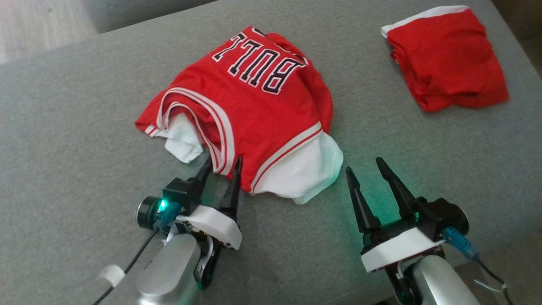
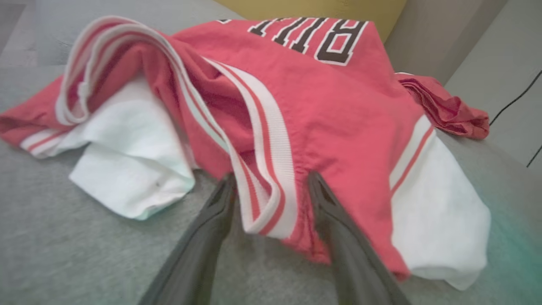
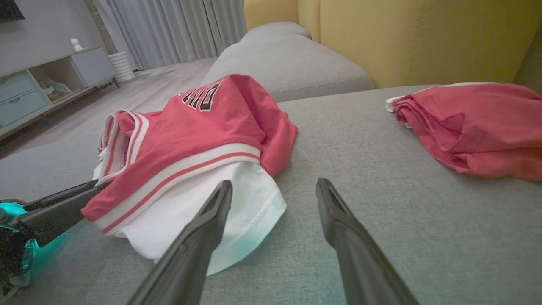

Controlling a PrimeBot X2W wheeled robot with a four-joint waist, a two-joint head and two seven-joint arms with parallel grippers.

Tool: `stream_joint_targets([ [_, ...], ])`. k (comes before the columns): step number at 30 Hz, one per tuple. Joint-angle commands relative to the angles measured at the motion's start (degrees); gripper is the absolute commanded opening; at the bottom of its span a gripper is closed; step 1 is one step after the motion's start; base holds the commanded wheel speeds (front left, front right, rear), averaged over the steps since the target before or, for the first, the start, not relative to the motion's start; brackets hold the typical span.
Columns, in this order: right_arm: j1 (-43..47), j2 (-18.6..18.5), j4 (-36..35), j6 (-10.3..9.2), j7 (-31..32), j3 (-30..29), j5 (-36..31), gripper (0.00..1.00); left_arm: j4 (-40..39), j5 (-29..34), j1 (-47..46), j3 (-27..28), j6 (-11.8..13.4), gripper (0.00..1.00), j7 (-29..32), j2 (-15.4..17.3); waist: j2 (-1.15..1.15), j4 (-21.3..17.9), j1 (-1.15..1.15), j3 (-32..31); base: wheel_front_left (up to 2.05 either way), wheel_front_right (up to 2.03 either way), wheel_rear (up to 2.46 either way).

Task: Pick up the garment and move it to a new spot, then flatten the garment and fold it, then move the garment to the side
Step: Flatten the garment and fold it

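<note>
At the near edge of the garment (image 1: 262, 110), the left gripper (image 1: 221, 167) stands with jaws apart astride the striped trim (image 2: 271, 169), seemingly placed to pinch that fold for the lift. The garment lies bunched on the grey cushion (image 1: 63, 127), with "BULL" readable on it. The right gripper (image 1: 364, 167) stands spread and empty just beside the garment's white sleeve (image 1: 313, 169). A plain red piece (image 1: 449, 59) lies well apart to the garment's right.

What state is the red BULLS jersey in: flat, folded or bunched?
Bunched: the red BULLS basketball jersey lies humped on the grey fabric cushion, its striped trim curled over and white sleeves poking out beneath.
</note>
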Motion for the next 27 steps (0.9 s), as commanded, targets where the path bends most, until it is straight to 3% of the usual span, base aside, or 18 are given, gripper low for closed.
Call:
stream_joint_targets([
  [1, -1.11, -0.05, -1.8, -0.04, -0.16, 1.19, 0.41, 1.0, -1.05, -0.75, -0.91, 0.48, -0.81, 0.35, -0.45, -0.08, 0.0, -0.72, -0.01, -0.04, 0.0, 0.0, 0.0],
  [2, -1.04, -0.04, -1.82, -0.04, -0.16, 1.29, 0.55, 1.0, -0.98, -1.17, -0.88, 0.06, -1.3, 0.11, -0.45, -0.08, 0.0, -1.03, -0.01, -0.15, 0.0, 0.0, 0.0],
  [3, -0.96, -0.03, -1.87, -0.04, -0.16, 1.41, 0.79, 1.0, -1.08, -1.51, -0.97, -0.4, -1.75, 0.0, -0.45, -0.08, 0.0, -1.29, -0.01, -0.29, 0.0, 0.0, 0.0],
  [13, -0.06, -0.01, -1.98, -0.04, -0.16, 2.45, 2.75, 1.0, -12.15, 1.81, -8.65, -3.23, -3.88, 0.0, -0.45, -0.08, 0.0, -3.79, -0.01, -3.29, 0.0, 0.0, 0.0],
  [21, 0.91, -0.01, -2.21, -0.04, -0.16, 2.78, 3.62, 1.0, -14.83, 4.65, -27.63, -3.23, -4.99, 0.0, -0.42, 1.35, 0.0, -4.98, -0.01, -5.92, 0.0, 0.0, 0.0],
  [27, 2.14, -0.01, -2.51, -0.04, -0.16, 1.7, 3.95, 1.0, -15.37, 1.19, -41.98, -3.08, -5.18, 0.0, 0.9, 3.51, 0.0, -2.11, -0.01, -7.4, 0.0, 0.0, 0.0],
])
